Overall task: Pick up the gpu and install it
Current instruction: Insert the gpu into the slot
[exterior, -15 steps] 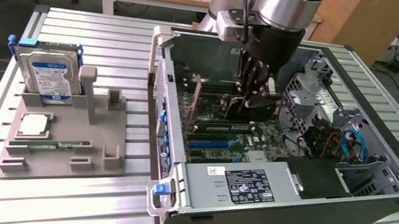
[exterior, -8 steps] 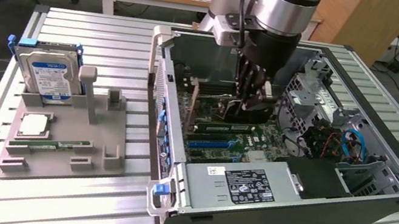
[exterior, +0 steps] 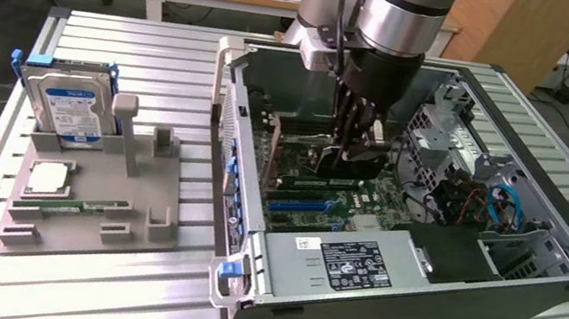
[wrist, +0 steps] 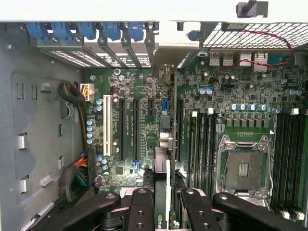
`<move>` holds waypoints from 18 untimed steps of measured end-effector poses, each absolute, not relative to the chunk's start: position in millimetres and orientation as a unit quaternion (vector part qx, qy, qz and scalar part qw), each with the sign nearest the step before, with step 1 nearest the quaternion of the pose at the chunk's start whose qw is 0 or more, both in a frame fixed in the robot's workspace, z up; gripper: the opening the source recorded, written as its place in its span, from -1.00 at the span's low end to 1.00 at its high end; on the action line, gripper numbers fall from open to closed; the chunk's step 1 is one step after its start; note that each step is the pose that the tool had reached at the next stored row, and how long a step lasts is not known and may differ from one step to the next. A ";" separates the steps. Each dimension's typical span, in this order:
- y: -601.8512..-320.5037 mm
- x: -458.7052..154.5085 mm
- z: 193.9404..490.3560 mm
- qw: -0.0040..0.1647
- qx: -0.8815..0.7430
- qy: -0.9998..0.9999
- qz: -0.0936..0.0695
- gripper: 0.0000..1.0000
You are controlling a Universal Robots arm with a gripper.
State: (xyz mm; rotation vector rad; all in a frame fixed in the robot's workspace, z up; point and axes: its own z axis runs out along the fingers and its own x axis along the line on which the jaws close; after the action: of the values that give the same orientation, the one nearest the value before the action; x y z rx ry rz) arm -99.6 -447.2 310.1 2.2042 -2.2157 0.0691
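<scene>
Inside the open computer case (exterior: pixel 543 288), the gripper (exterior: pixel 356 144) is seen close above the motherboard (wrist: pixel 139 86). Its black fingers (wrist: pixel 142 208) are clamped on the gpu (wrist: pixel 162 166), which is held edge-on between them as a thin dark card. In the wrist view the card is lined up along the long black expansion slots (wrist: pixel 136 130), between them and the memory slots beside the CPU socket (wrist: pixel 244 168). Whether the card's edge already touches a slot cannot be told. On the exterior view's left, a grey holder tray (exterior: pixel 140 217) lies on the aluminium table (exterior: pixel 139 55). A blue-labelled hard drive (exterior: pixel 71 109) is kept upright in it, and a green memory stick (exterior: pixel 72 206) stands on its long edge nearby.
</scene>
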 end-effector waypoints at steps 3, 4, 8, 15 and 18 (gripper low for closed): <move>-447.3 -99.6 310.0 0.008 0.705 -0.709 0.022 -0.48; -447.3 -99.6 310.0 0.008 0.705 -0.709 0.022 -0.48; -447.2 -102.8 309.4 0.008 0.705 -0.709 0.022 -0.48; -447.6 -106.8 303.4 0.008 0.705 -0.709 0.022 -0.48; -447.6 -107.1 299.1 0.008 0.705 -0.709 0.022 -0.48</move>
State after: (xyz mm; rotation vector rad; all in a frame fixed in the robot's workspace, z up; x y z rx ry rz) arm -107.1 -447.6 299.1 2.2044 -2.2158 0.0690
